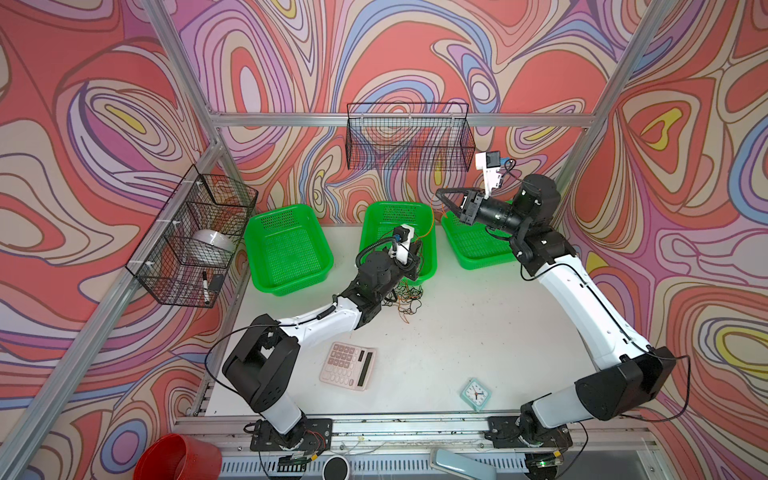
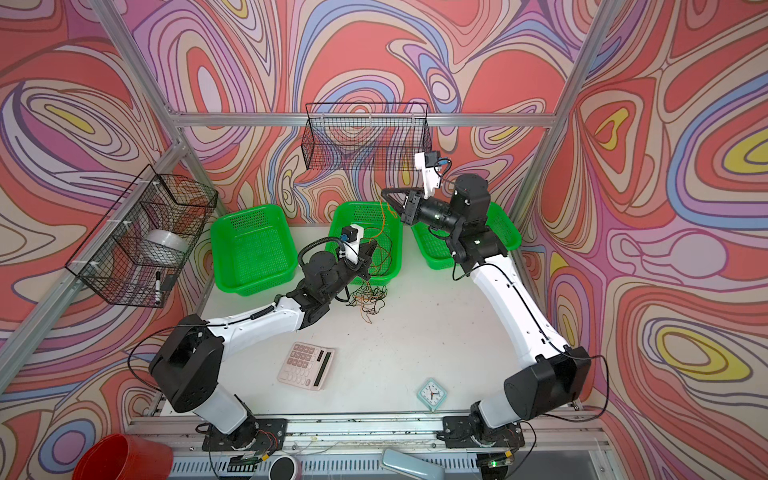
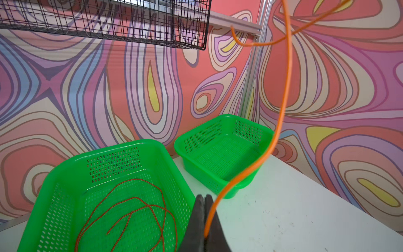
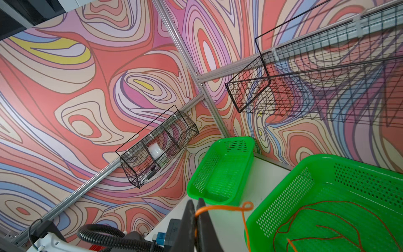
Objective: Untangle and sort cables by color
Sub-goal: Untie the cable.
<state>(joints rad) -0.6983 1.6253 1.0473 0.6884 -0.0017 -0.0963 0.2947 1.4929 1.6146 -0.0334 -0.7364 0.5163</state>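
Note:
One orange cable runs between both grippers. My left gripper is shut on its lower part, well above the middle green basket. My right gripper is shut on the cable's other end, which curls into a small loop beyond the jaws. In a top view the right gripper is raised between the middle and right baskets. Red cable loops lie inside the middle basket. A tangle of orange, red and black cables lies on the table in front of that basket.
A left green basket and a right green basket flank the middle one. Black wire baskets hang on the back wall and left wall. A pink calculator and a small clock lie near the front.

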